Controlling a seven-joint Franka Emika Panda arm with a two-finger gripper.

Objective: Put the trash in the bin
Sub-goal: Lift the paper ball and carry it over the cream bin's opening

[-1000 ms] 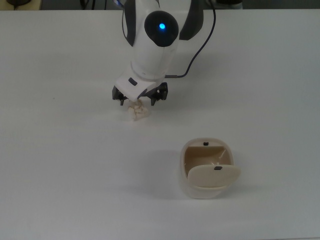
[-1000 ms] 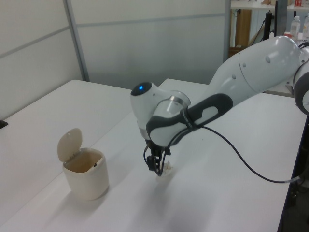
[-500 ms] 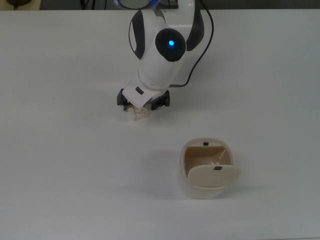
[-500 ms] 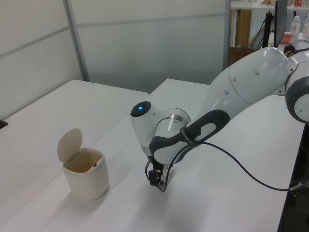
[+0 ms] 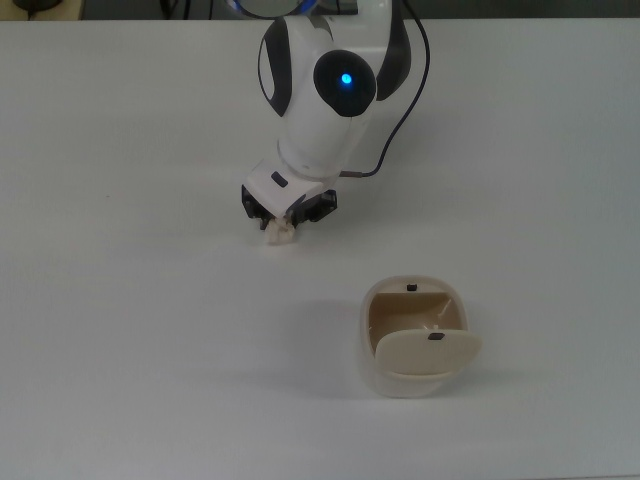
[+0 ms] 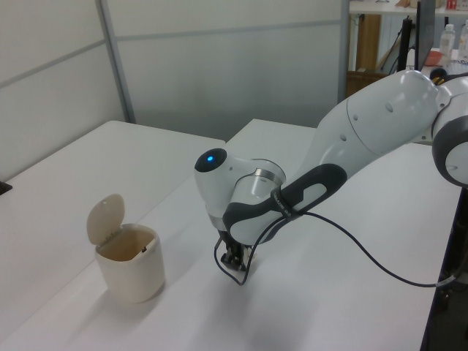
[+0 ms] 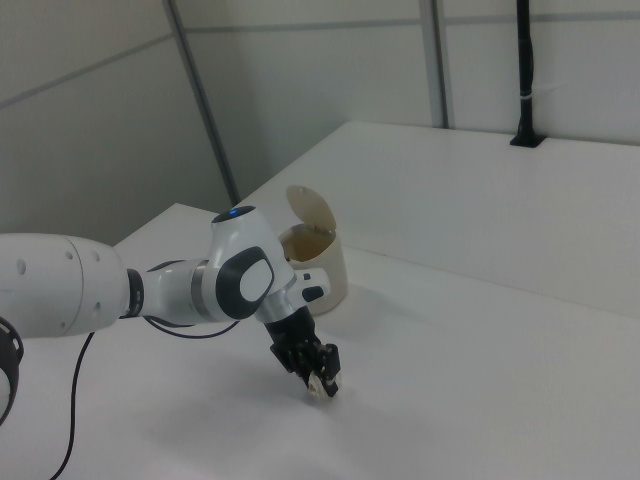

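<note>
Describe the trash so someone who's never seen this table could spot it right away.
Start at the white table and follow the white robot arm down to its black gripper. The trash is the small, lumpy cream-white paper wad at the gripper's tip, far smaller than the open-lidded beige bin standing apart from it.

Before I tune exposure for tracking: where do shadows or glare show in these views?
Top view: soft shadow left of the bin, none hard; the arm's blue light glows. Left view: faint shadow under the pincer. Right view: dim, diffuse shadow below the trash.
</note>
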